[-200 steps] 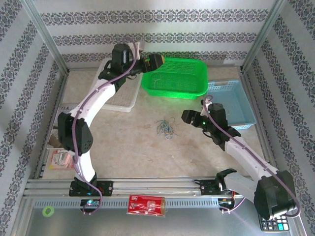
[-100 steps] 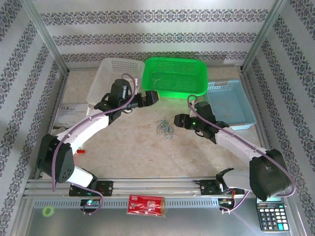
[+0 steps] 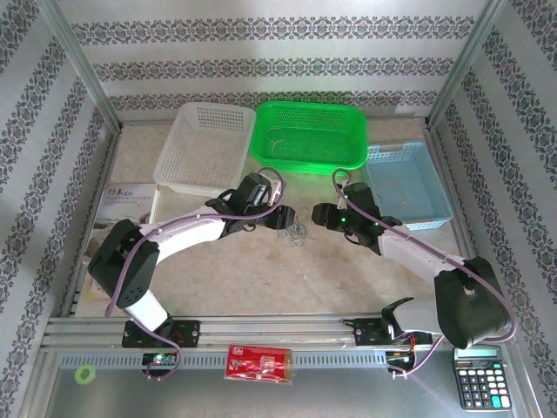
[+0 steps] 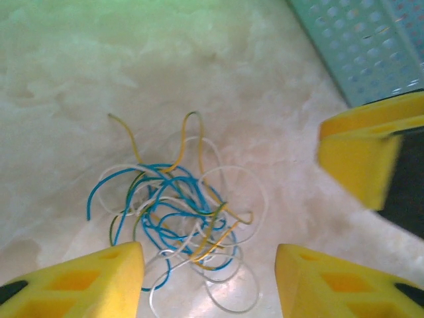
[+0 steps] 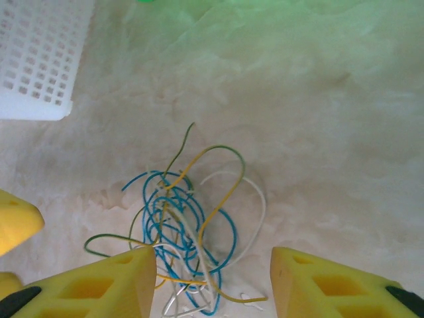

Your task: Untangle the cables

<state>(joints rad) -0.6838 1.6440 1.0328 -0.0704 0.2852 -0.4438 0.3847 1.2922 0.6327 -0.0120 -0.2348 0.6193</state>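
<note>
The cables (image 3: pixel 296 228) lie as one loose tangle of thin blue, white and yellow-green wires on the pale table, mid-centre. My left gripper (image 3: pixel 283 218) is at the tangle's left and my right gripper (image 3: pixel 315 213) at its right, facing each other. In the left wrist view the cables (image 4: pixel 179 212) lie ahead of and between the yellow fingers of the left gripper (image 4: pixel 209 278), which is open. In the right wrist view the cables (image 5: pixel 185 225) lie partly between the fingers of the right gripper (image 5: pixel 212 278), open too. Neither holds a wire.
Three baskets line the back: white (image 3: pixel 204 148), green (image 3: pixel 309 135) with a thin wire inside, and blue (image 3: pixel 409 183). A booklet (image 3: pixel 122 200) lies at the left. Off the table's front are a red pack (image 3: pixel 259 363), a calculator (image 3: pixel 477 387) and a green ring (image 3: pixel 84 374).
The left arm swung from the green basket down to the tangle. The right gripper moved left and closer to the tangle. Both pairs of jaws have narrowed.
</note>
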